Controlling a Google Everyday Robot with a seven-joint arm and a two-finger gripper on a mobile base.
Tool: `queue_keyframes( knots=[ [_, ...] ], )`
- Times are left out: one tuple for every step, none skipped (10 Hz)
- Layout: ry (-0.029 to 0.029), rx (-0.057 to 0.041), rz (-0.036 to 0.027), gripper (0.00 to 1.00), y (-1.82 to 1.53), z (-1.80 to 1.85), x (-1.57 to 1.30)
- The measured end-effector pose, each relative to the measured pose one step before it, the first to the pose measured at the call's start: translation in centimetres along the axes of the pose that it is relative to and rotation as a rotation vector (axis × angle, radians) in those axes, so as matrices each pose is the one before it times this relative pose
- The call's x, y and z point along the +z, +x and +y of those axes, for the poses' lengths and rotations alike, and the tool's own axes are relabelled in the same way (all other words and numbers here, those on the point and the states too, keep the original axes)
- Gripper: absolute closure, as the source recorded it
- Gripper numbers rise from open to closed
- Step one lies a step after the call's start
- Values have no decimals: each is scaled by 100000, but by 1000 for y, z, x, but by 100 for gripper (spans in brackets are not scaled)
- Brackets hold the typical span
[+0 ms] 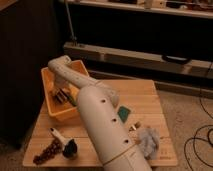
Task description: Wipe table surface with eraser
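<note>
The eraser point(58, 97), a small dark block with reddish stripes along it, lies inside the yellow plastic bin point(46, 85) at the left back corner of the table, not on the wood at all. My claw point(64, 91) is down in that bin, right at the eraser. My own wrist and the bin wall hide the meeting point, so I cannot tell how wide the claw stands or whether it has hold of the block; it looks to be touching it, but I would not swear to that. My pale arm point(107, 132) rises from the near edge, bends at the elbow above the bin and drops into it, covering the middle of the table.

Beyond the bin, the light plank tabletop point(142, 97) carries a teal-green rectangular sponge point(123, 112) just right of my arm, a crumpled grey cloth point(148, 140) toward the near right corner, and at the near left a dark reddish cluster point(46, 152) beside a white-handled thing with a dark head point(64, 141).

As I judge it, the task is at its very start: no wiping has been done. What is left is to secure the eraser, lift it clear of the bin, set it flat on bare wood and stroke it across the planks
</note>
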Motion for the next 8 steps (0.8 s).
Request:
queue_keyframes(
  knots=[
    [-3291, 667, 269, 65, 131, 615, 2],
    [-175, 461, -100, 75, 6, -23, -86],
    [-202, 936, -213, 85, -14, 135, -74],
    [-115, 1192, -250, 95, -19, 200, -72],
    [497, 1520, -217, 99, -7, 285, -29],
    [2116, 2837, -40, 100, 85, 542, -405],
    [2062, 2400, 439, 100, 249, 700, -763],
    [3264, 3207, 1401, 100, 508, 996, -1740]
  ],
)
